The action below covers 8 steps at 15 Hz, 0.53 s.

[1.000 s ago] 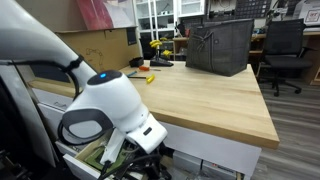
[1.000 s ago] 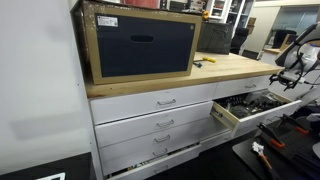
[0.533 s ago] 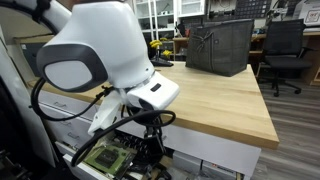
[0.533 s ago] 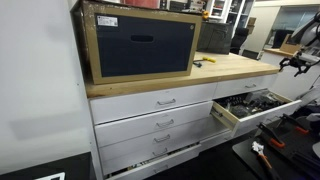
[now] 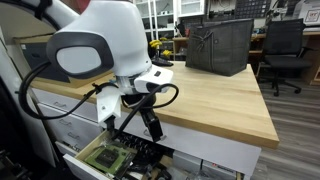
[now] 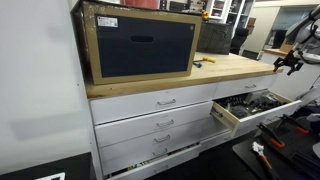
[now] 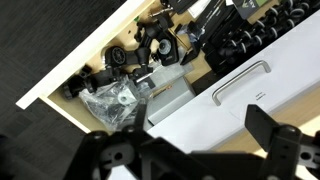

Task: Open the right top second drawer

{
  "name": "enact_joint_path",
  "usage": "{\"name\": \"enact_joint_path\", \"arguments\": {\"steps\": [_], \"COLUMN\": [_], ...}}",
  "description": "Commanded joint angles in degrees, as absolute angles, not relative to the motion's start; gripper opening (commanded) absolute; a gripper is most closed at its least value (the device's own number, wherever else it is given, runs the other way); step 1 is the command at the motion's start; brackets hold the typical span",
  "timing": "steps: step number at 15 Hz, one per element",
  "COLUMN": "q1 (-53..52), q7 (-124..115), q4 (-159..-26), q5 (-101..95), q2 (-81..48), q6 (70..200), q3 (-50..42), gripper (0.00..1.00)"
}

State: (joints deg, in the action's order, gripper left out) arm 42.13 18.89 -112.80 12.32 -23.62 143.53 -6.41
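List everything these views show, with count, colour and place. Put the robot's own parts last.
wide white drawer with curved silver bar handle: one, white, pulled open under the countertop
green circuit boards: count unclear, green, inside that drawer
flexible tripod legs and camera mounts: several, black, inside that drawer
clear plastic bag: one, in the drawer's corner
closed white drawer fronts: at least three, white, stacked beside the open drawer
light wooden countertop: one, tan
wood-framed box with dark front: one, on the countertop
dark fabric bin: one, on the countertop
black office chair: one, beyond the countertop
white robot arm: one, above the open drawer
black hand: one, open, empty
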Motion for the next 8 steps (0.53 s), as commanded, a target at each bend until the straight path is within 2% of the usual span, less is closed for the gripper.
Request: {"name": "enact_joint_path", "arguments": {"steps": [1,4,8], "q1": [42.23,41.13,40.43], "q7": [29.01,27.35,23.20], "q4": [-110.99,-111.11,-109.36], "q5": [11.84,11.76,11.26], "q2": [-23.35,-23.39,-23.84], "q6": [140.55,142.61,138.68], "q3": [-6.38,-7.71,-9.57], "gripper": [1.00,1.00,1.00]}}
